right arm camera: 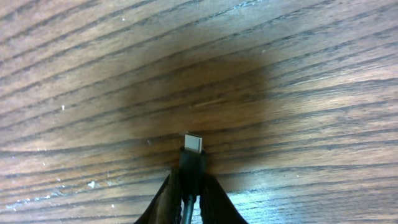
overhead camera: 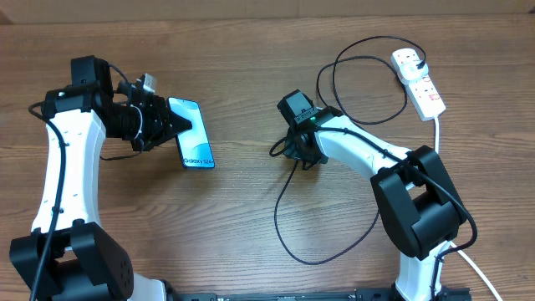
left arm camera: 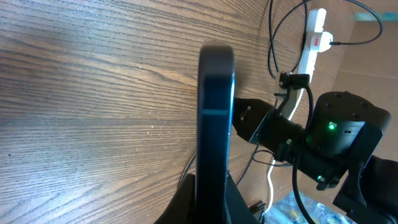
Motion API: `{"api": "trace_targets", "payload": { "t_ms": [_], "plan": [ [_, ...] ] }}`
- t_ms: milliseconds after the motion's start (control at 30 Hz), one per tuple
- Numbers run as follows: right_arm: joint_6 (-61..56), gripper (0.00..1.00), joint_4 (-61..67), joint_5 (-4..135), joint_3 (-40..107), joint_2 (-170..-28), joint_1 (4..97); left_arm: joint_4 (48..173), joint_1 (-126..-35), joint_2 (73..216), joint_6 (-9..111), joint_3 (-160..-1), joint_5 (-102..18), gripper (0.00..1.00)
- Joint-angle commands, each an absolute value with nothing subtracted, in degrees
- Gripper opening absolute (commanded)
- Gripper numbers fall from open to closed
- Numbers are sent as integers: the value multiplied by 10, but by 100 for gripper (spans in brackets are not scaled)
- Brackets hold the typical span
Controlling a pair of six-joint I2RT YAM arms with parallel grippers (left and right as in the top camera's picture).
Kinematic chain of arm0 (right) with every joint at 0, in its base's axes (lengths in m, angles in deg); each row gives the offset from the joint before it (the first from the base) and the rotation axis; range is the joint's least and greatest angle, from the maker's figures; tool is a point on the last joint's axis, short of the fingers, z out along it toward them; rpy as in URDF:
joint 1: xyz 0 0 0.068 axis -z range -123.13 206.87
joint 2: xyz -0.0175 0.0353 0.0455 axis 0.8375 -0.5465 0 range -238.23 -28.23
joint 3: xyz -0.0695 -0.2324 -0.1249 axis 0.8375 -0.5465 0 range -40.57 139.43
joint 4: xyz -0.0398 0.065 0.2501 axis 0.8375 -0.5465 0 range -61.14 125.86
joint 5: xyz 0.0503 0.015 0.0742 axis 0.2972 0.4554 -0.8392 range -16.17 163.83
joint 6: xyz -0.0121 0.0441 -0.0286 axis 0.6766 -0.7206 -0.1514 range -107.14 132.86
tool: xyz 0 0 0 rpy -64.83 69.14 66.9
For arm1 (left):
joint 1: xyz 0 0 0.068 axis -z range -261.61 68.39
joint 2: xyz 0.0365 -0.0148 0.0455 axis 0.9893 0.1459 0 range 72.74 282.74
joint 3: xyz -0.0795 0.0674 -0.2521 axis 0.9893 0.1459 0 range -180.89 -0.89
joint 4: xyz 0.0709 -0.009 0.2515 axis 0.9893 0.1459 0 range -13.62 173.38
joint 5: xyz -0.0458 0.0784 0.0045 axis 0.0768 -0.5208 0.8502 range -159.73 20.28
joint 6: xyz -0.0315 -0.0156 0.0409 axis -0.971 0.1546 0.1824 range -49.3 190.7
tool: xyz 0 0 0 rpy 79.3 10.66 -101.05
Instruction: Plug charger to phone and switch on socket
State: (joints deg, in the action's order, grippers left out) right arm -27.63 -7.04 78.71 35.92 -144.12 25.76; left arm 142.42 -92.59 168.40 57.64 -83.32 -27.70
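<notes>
The phone (overhead camera: 192, 134), blue screen with "Galaxy S24" text, is held at its left long edge by my left gripper (overhead camera: 167, 124), tilted off the table. In the left wrist view it shows edge-on (left arm camera: 216, 118) between the shut fingers (left arm camera: 208, 205). My right gripper (overhead camera: 288, 150) is shut on the charger's connector tip (right arm camera: 193, 155), metal end pointing out just above the wood. The black charger cable (overhead camera: 288, 226) loops over the table and back to its plug in the white socket (overhead camera: 420, 82) at the far right.
The socket's thick white cord (overhead camera: 437, 134) runs down the right side past the right arm's base (overhead camera: 418, 209). In the left wrist view the right arm (left arm camera: 329, 137) with a green light sits beyond the phone.
</notes>
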Motion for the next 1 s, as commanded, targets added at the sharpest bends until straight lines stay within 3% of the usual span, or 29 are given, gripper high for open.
{"api": "trace_targets", "payload": {
  "t_ms": [0, 267, 400, 533, 733, 967],
  "plan": [
    [-276, 4, -70, 780, 356, -1470, 260, 1424, -926, 1683, 591, -834, -253, 4],
    [-275, 4, -88, 744, 376, -1455, 278, 1424, -926, 1683, 592, -834, -237, 4],
    [-254, 4, -86, 676, 383, -1422, 299, 1419, -925, 1683, 644, -834, -167, 4],
    [-199, 4, -82, 548, 383, -1368, 332, 1404, -925, 1683, 675, -834, -68, 4],
    [-59, 4, -95, 240, 383, -1290, 373, 1341, -925, 1683, 670, -834, 92, 4],
    [-1, 4, -143, 78, 383, -1240, 370, 1290, -925, 1683, 566, -834, 113, 4]
  ]
}}
